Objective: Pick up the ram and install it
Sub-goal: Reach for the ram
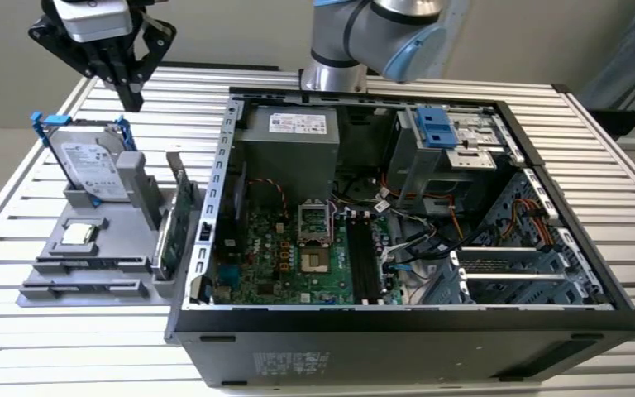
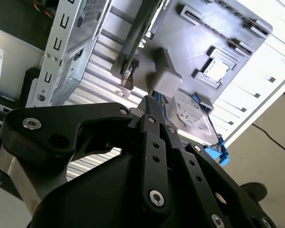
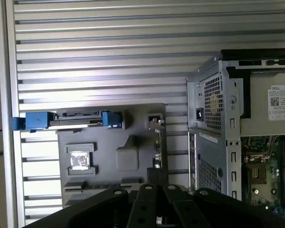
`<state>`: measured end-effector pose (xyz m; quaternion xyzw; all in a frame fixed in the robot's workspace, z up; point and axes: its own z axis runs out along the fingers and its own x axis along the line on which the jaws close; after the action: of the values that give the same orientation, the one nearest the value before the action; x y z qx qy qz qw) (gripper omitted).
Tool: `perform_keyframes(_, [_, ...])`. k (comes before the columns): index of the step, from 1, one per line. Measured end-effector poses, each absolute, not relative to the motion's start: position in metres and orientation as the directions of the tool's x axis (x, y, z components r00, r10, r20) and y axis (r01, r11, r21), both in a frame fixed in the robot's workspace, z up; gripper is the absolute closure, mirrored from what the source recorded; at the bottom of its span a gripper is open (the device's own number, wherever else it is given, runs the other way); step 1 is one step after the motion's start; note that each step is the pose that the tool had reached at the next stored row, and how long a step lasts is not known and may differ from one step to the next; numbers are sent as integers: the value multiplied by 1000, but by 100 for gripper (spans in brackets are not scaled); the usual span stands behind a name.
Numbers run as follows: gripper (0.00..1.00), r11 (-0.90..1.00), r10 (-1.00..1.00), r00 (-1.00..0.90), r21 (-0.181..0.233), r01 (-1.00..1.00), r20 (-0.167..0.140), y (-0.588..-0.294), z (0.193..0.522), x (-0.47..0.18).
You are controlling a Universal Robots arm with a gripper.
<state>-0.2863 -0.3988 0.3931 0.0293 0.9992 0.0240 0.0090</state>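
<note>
Starting on the exterior view's left: gripper high above the back of the grey holder, fingers pressed together to a point, nothing pinched between them. Down below, hard drive in its blue frame, upright in the holder. In front of it, square chip lying flat. Along the holder's front edge, two long narrow grooves, dark lines down inside. As for the ram, cannot tell from here whether either line is it. Moving along: green card on edge at the holder's side, just beside the open computer case. Inside the case, motherboard lying bare, long black slots running across it. Behind the case, the arm rising from the table.
</note>
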Motion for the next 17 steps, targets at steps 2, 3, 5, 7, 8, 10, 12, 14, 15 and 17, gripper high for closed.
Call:
perform_keyframes(2, [100, 997, 58, -998, 49, 57, -17, -399, 393, -291])
perform_keyframes(3, [100, 997, 57, -998, 49, 56, -17, -399, 393, -293])
perform_keyframes(5, [100, 997, 56, -998, 49, 55, -17, -399, 393, -297])
perform_keyframes(7, [100, 997, 55, -998, 49, 54, -17, -399, 393, -301])
perform_keyframes(8, [100, 997, 54, -998, 49, 53, -17, -399, 393, -304])
perform_keyframes(10, [100, 997, 53, -998, 49, 52, -17, -399, 393, -308])
perform_keyframes(12, [100, 998, 51, -999, 49, 51, -17, -399, 393, -312])
perform_keyframes(14, [100, 998, 50, -999, 49, 49, -17, -399, 393, -316])
perform_keyframes(15, [100, 998, 50, -999, 49, 49, -17, -399, 393, -318])
perform_keyframes(17, [100, 998, 49, -999, 49, 48, -17, -399, 393, -322])
